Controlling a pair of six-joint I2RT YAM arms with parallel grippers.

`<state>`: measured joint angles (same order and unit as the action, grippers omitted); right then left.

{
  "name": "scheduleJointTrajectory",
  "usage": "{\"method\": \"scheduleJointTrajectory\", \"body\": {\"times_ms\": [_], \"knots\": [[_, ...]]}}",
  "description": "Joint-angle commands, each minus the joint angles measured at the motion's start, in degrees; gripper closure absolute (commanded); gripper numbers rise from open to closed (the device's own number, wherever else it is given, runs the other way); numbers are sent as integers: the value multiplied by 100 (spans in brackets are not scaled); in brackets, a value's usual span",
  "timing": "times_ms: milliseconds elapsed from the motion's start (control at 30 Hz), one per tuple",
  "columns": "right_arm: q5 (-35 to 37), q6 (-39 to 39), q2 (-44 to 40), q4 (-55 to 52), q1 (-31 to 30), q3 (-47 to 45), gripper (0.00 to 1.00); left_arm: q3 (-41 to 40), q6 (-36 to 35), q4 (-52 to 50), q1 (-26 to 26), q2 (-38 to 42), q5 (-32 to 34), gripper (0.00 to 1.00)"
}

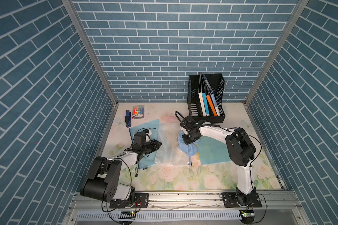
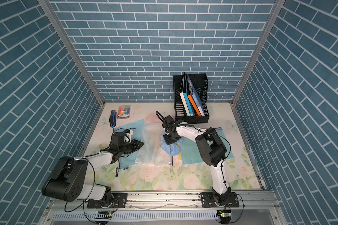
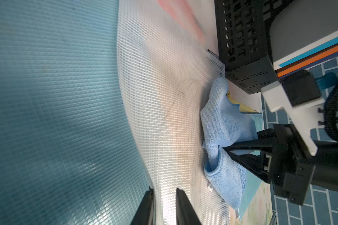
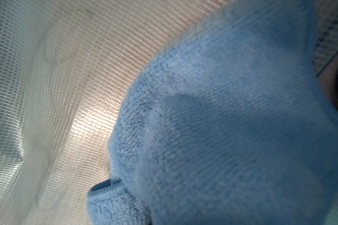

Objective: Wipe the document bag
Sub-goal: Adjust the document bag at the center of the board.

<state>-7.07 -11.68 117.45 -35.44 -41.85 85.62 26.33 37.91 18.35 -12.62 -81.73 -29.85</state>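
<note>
From where I stand, a black file rack (image 1: 220, 91) with a few books (image 1: 205, 105) leaning inside it sits against the table's (image 1: 164, 179) far edge, right of centre. A blue stapler (image 1: 127, 119) and a pack of coloured pens (image 1: 138, 112) lie in the far left corner. The document bag (image 1: 170, 144), a whitish see-through mesh pouch, lies flat in the middle of the table. Its long axis runs from the far edge toward the near edge, leaning a little to the left at the near end. A blue mesh bag (image 1: 146, 128) lies along its left side, their edges overlapping, with the left arm stretched over much of it. A turquoise mesh bag (image 1: 213, 153) lies to its right, with the right arm reaching across. The right gripper (image 3: 225, 149) points down with its jaws closed tight on a bunched light blue cloth (image 1: 187, 149). The cloth rests on the document bag's right edge and spills onto the turquoise bag, filling most of the right wrist view. The left gripper (image 1: 158, 144) sits at the document bag's left edge, its jaws a narrow gap apart with mesh showing between them. I cannot tell whether they actually pinch it.
</note>
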Motion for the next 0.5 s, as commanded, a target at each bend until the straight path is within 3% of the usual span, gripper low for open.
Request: {"method": "scheduleJointTrajectory", "body": {"times_ms": [0, 100, 167, 467], "knots": [[-75, -1, 144, -101, -52, -50, 88, -127, -73, 80, 10, -63, 0, 77], [-75, -9, 132, -103, -41, -56, 88, -132, -109, 34, -3, -25, 52, 77], [-74, -9, 116, -112, -51, -54, 88, -111, -160, -45, -3, -18, 86, 85], [47, 353, -434, -397, -224, 324, 88, -92, -199, -314, -81, 9, 321, 100]]}}
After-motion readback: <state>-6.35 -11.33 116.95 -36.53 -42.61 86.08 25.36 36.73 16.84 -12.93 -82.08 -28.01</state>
